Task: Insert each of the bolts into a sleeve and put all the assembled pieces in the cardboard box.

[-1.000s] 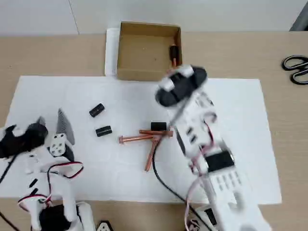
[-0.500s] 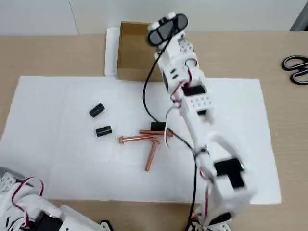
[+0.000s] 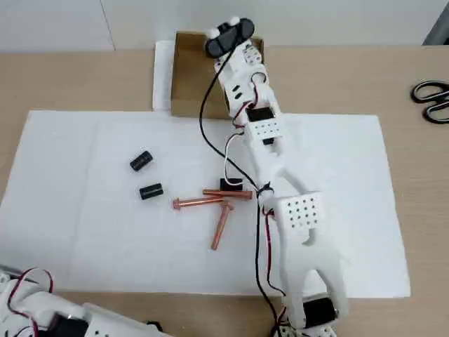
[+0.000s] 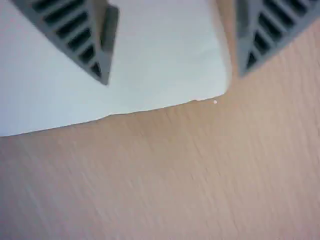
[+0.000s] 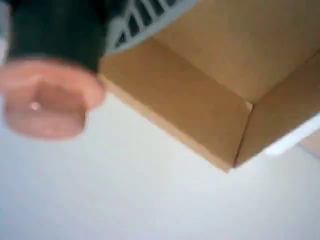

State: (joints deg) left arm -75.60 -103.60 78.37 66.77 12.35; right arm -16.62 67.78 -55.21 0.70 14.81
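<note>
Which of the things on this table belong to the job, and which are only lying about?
Belong to the job:
three loose bolts
three loose sleeves
cardboard box
assembled piece, held near the box

Only lying about:
scissors
white sheet under the parts

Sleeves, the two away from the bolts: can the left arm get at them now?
Probably yes. Both sleeves lie bare on the sheet with nothing over them; the right arm holds a sleeved bolt off at the box, well aside. The left pincer is open at the sheet's edge.
</note>
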